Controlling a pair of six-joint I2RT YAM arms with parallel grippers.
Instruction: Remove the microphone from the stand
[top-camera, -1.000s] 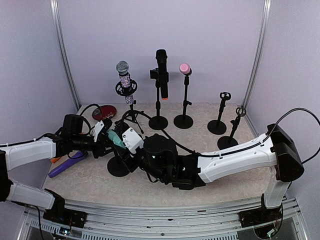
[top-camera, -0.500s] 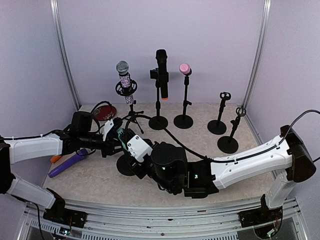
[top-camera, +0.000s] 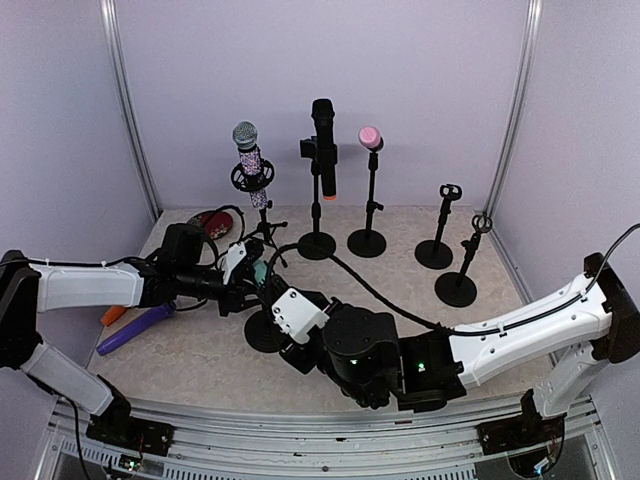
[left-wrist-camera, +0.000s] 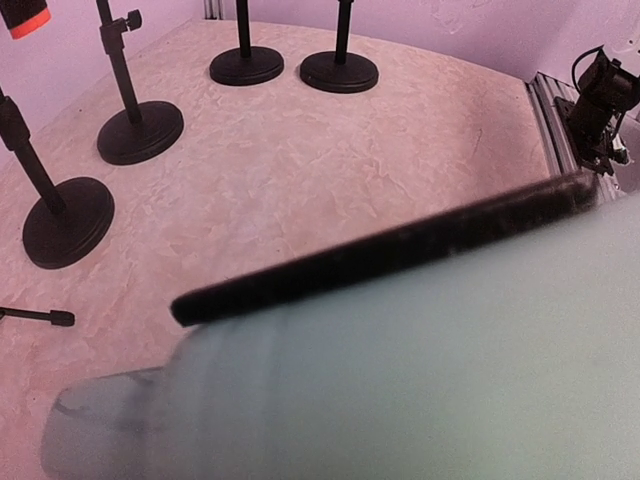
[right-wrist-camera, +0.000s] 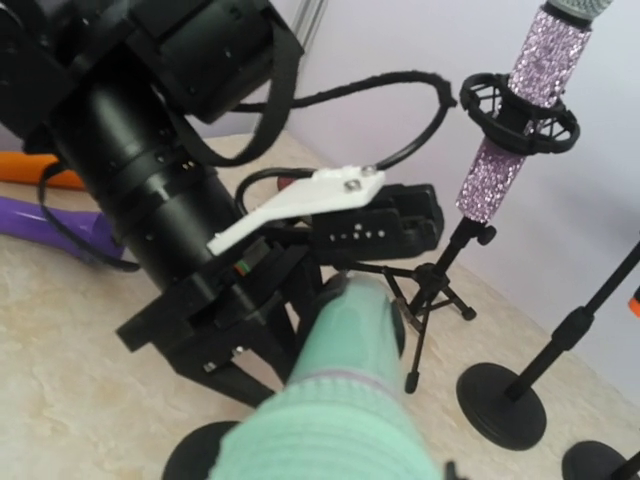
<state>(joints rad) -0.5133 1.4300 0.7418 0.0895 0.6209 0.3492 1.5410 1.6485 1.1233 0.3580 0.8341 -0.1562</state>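
The mint-green microphone (top-camera: 258, 272) sits low over its stand's round black base (top-camera: 268, 332), left of centre. My left gripper (top-camera: 248, 275) reaches in from the left and is shut on the handle end; the right wrist view shows its black fingers (right-wrist-camera: 375, 225) around that end. The microphone (right-wrist-camera: 345, 340) runs from there to the bottom of that view, its ribbed head hiding my right gripper's own fingers. My right gripper (top-camera: 275, 295) comes in from the right and holds the head end. In the left wrist view the microphone (left-wrist-camera: 400, 380) is a blurred green mass.
Behind stand a glitter microphone on a tripod (top-camera: 250, 160), a black microphone (top-camera: 323, 140), a pink one (top-camera: 370, 137) and two empty stands (top-camera: 436, 250) (top-camera: 457, 285). A purple microphone (top-camera: 135, 328) lies at the left. A black cable (top-camera: 350, 280) loops across the table.
Both grippers, the green microphone and the stand base have shifted together to the right. The right arm has stretched lower across the front.
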